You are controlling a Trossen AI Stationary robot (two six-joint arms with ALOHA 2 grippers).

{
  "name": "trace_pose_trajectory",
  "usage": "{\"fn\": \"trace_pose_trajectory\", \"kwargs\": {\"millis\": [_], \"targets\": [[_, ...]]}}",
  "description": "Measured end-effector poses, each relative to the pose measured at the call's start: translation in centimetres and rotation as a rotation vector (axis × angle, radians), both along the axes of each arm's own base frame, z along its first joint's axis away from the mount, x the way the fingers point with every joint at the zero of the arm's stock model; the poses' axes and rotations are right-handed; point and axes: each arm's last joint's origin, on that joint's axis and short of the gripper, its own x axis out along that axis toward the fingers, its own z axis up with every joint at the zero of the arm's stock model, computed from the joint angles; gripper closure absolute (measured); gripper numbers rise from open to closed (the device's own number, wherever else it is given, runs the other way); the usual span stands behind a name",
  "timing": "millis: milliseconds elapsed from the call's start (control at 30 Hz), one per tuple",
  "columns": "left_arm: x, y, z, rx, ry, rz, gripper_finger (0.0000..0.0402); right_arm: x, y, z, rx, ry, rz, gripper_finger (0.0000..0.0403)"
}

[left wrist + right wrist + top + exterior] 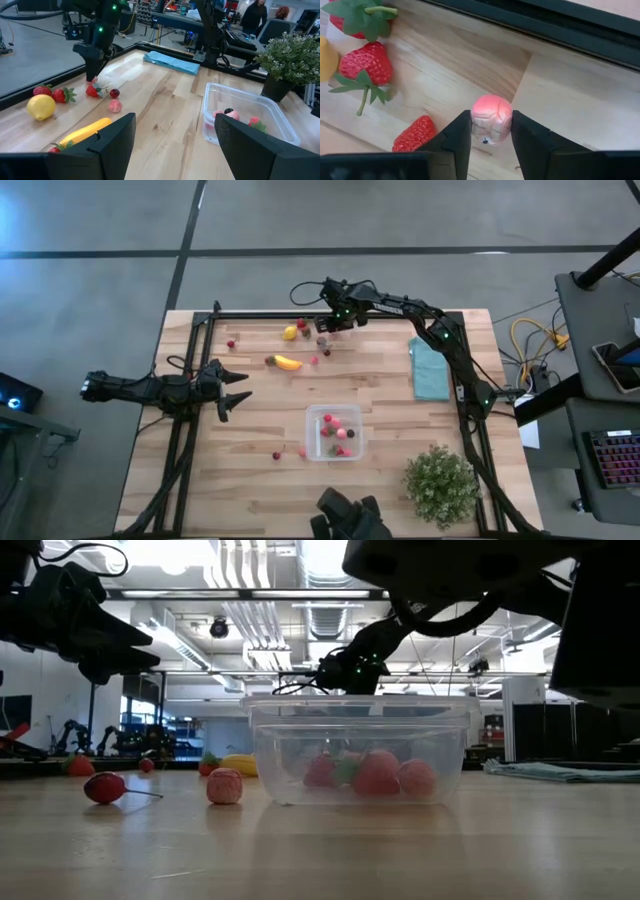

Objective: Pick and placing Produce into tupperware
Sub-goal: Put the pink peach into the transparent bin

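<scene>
The clear tupperware (311, 414) sits near the table's middle and holds several red and pink pieces (378, 773). Loose produce lies toward the far edge: a banana (288, 363), a lemon (290, 333) and strawberries (370, 60). My right gripper (323, 333) reaches to the far edge among these pieces and is shut on a small pink round fruit (491, 118). My left gripper (238, 388) hangs open over the table's left side, clear of everything, and faces the tupperware (260, 107). My right gripper pinches the pink round fruit by its two opposite sides (476, 122) between its two fingers (457, 137), coming at it from above and pointing down. I cannot tell whether the fruit is lifted clear or rests on the wood.
A black frame rail (545, 25) runs along the far edge just beyond the right gripper. A folded teal cloth (431, 368) lies at the right, and a potted plant (441, 485) stands at the near right. Two small pieces (277, 455) lie left of the tupperware.
</scene>
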Motion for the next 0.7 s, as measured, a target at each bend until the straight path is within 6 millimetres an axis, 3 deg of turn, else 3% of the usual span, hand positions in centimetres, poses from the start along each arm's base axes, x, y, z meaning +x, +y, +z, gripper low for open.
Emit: {"fn": "trace_pose_trajectory", "kwargs": {"millis": [200, 300, 400, 500, 600, 700], "targets": [[0.0, 0.0, 0.0, 0.0, 0.0, 0.0, 0.0143, 0.0, 0.2, 1.3, -0.04, -0.01, 0.004, 0.029], [0.0, 0.0, 0.0, 0.0, 0.0, 0.0, 0.0143, 0.0, 1.1, 4.3, -0.086, -0.055, 0.047, 0.0296], [0.0, 0.0, 0.0, 0.0, 0.0, 0.0, 0.0143, -0.4, 3.3, 8.3, -0.112, -0.099, 0.145, 0.0297], [0.0, 0.0, 0.0, 0.0, 0.0, 0.0, 0.0143, -1.1, 7.5, 12.7, -0.093, -0.131, 0.336, 0.0295], [0.0, 0.0, 0.0, 0.0, 0.0, 0.0, 0.0143, -2.6, 13.4, 16.8, -0.074, -0.115, 0.603, 0.0289], [0.0, 0.0, 0.0, 0.0, 0.0, 0.0, 0.0143, -3.6, 19.6, 18.8, -0.117, -0.061, 0.803, 0.0281]]}}
